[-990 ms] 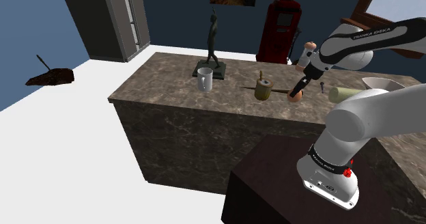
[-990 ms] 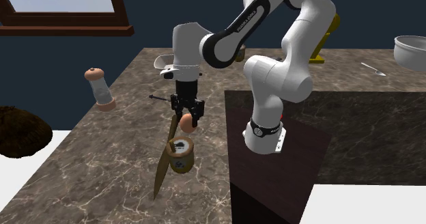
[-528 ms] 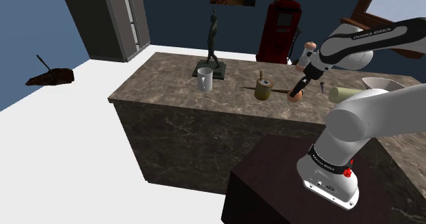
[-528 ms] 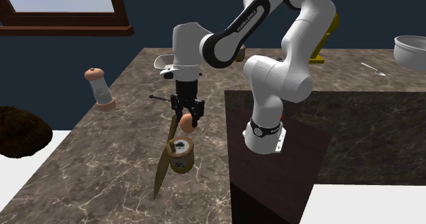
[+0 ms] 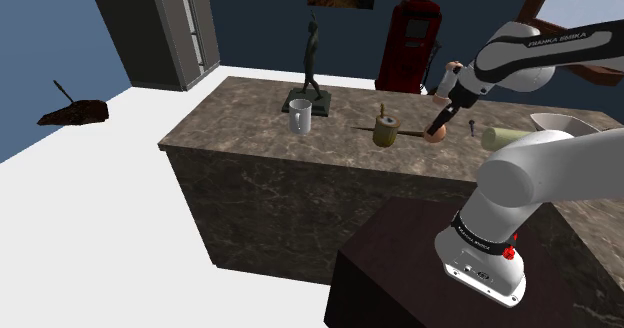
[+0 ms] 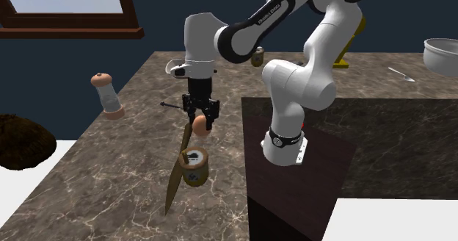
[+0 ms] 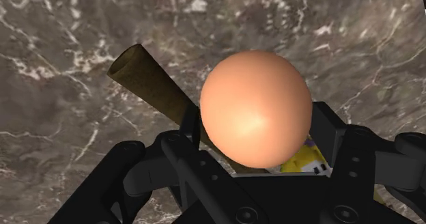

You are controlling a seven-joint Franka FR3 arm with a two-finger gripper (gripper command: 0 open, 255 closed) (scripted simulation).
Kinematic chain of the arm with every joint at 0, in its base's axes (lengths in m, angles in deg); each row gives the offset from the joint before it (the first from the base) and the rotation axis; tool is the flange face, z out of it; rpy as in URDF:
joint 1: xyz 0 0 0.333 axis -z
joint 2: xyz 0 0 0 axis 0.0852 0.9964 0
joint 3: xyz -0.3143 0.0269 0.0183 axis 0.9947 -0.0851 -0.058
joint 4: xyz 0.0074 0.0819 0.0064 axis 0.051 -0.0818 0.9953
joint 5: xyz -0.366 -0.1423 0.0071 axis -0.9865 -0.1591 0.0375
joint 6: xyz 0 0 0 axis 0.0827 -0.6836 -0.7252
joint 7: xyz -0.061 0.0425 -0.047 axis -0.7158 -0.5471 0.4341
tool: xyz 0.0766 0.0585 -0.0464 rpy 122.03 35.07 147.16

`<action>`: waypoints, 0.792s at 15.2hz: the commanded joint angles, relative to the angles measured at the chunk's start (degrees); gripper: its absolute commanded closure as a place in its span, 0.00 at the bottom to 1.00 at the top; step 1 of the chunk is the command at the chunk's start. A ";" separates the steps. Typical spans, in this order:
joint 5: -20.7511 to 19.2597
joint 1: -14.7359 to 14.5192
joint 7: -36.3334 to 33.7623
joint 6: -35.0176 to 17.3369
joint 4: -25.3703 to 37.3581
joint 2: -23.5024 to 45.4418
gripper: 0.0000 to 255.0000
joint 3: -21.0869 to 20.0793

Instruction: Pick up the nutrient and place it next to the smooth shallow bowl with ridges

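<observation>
I see my black pincer left of centre in the second exterior view, pinching a smooth peach-coloured egg, above the dark marbled table

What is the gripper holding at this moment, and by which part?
The gripper is shut on a peach-coloured egg, clasping it across its two opposite sides; much of the egg juts out past the fingertips.

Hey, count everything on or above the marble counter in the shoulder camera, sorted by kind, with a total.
Dark figurine: 1
White mug: 1
Yellow-brown jar: 1
Long wooden piece: 1
Egg, clasped in the tool: 1
Shaker: 1
Pale cylinder: 1
White bowl: 1
Small dark item, too small to name: 1
Total: 9
</observation>
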 commanded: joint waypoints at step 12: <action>3.40 -0.47 -2.62 12.16 7.12 -5.44 1.00 -5.84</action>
